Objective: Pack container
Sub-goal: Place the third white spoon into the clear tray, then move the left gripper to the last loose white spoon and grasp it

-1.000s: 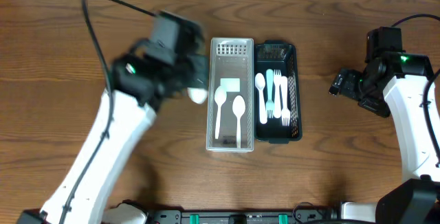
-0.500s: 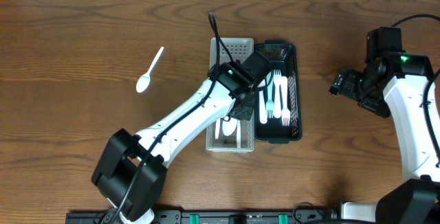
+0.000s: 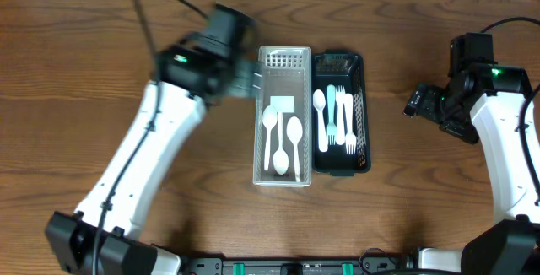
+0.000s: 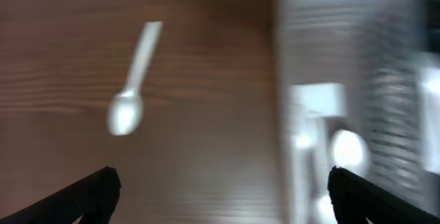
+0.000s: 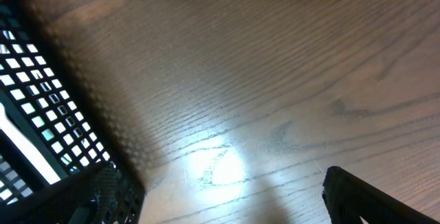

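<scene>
Between the dark fingers of our left gripper (image 4: 223,195), spread wide and holding nothing, we see the grained brown wood of the table (image 4: 206,148). Just beyond, a glossy white plastic spoon (image 4: 135,76) lies loose on the wood, bowl toward us, left of the blurred clear tray (image 4: 330,45) with its ribbed walls. Overhead, our left arm covers that spoon. That view shows instead the slim white spoons (image 3: 294,132) lying lengthwise in the tray, and just beside it a black basket (image 3: 363,127) holding white forks (image 3: 342,119). Our right gripper (image 5: 227,196), fingers likewise apart and empty, hangs near the basket. Its wrist view shows the square mesh up close.
</scene>
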Motion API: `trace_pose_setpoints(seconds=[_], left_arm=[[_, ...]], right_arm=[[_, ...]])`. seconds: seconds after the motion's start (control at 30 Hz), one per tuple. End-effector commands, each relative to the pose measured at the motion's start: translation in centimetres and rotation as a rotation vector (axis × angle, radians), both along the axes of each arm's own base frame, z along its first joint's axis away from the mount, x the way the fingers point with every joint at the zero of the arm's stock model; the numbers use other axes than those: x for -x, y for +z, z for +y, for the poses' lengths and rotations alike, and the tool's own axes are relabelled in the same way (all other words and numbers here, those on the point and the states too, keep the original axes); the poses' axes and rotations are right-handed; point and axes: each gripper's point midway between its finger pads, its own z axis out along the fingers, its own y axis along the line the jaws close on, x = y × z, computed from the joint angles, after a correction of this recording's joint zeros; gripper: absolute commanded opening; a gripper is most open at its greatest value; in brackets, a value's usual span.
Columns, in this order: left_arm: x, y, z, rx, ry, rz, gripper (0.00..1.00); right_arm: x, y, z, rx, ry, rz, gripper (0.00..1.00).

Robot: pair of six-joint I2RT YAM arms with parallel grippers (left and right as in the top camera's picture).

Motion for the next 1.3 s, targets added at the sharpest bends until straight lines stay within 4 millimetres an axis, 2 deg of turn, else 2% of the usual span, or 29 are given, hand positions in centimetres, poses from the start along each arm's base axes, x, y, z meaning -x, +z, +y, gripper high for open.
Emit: trace_pose_setpoints(seconds=[0.0, 0.1, 0.17, 0.23, 0.4, 0.77, 1.0, 1.07, 1.23, 1.27], left_arm=[[-1.2, -2.6, 5.1, -0.127, -0.027, 0.074, 0.98], [-2.1, -4.2, 8.3, -0.173, -0.049, 0.12, 0.99], [-2.4, -5.6, 9.4, -0.185, -0.13, 0.162, 0.98], [-2.5, -7.1, 9.6, -0.168, -0.245, 0.203, 0.93], [-3.2, -10.8, 9.9, -0.148, -0.395, 0.269, 0.92], [-6.1, -18.4, 10.1, -0.143, -0.399, 0.314, 0.93], [-6.7, -20.7, 10.2, -0.14, -0.397, 0.325, 0.92], [-6.7, -21.1, 10.4, -0.139, -0.394, 0.331, 0.87], [-6.5, -21.7, 11.1, -0.123, -0.35, 0.346, 0.63], [-6.5, -21.7, 11.1, -0.114, -0.335, 0.347, 0.63]], right_arm=[[0.0, -0.1, -0.3, 0.011, 0.0, 0.002, 0.99], [0.0, -0.1, -0.3, 0.011, 0.0, 0.001, 0.99], [-0.1, -0.1, -0.3, 0.011, 0.0, 0.0, 0.99], [-0.2, 0.0, -0.3, 0.011, 0.0, -0.004, 0.99], [-0.3, 0.0, -0.3, 0.012, 0.0, -0.009, 0.99], [0.0, -0.1, -0.3, 0.01, 0.0, 0.003, 0.99], [0.0, -0.1, 0.1, -0.007, 0.004, 0.005, 0.99], [0.0, -0.1, 0.1, -0.012, 0.005, 0.004, 0.99], [0.1, -0.1, 0.2, -0.014, 0.005, 0.006, 0.99], [0.1, -0.1, 0.2, -0.017, 0.006, 0.006, 0.99]])
